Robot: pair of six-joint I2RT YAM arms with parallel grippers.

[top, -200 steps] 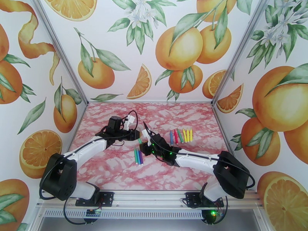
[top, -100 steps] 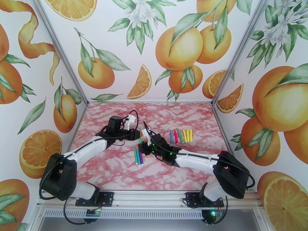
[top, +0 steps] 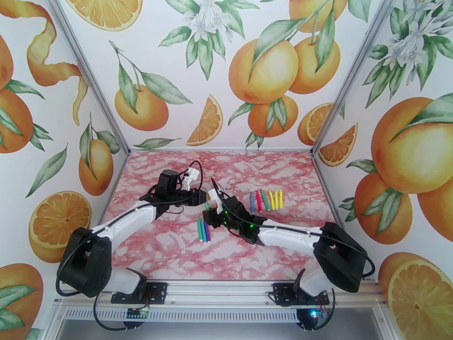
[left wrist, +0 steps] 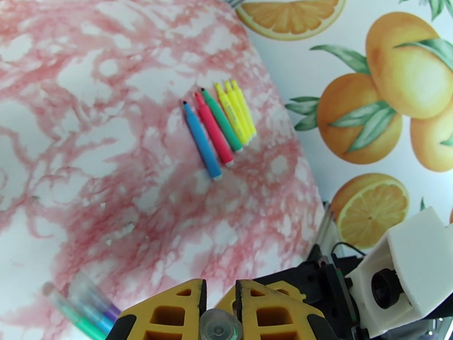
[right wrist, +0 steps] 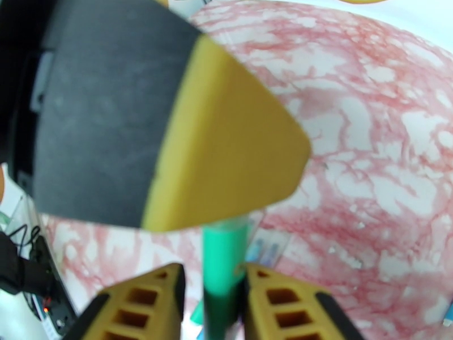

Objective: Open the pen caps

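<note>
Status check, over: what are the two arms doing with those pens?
Left gripper shut on green pen end, midair. Right gripper around its barrel, grip unclear. Pen row far right, three pens on table beneath. Nothing blocking.

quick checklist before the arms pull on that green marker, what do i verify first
1. Left gripper shut on the thin green plastic marker: ok, its round end sits pinched between the fingers.
2. Right gripper clamped on the marker: cannot tell. The marker lies between its fingers, with a gap seeming to show on one side.
3. Marker's upper part visible from the right wrist: not ok, the left gripper's finger covers it.
4. Row of coloured markers on the pink marbled table away from both grippers: ok.
5. Three markers lying by the right arm, out of the pull path: cannot tell.
</note>
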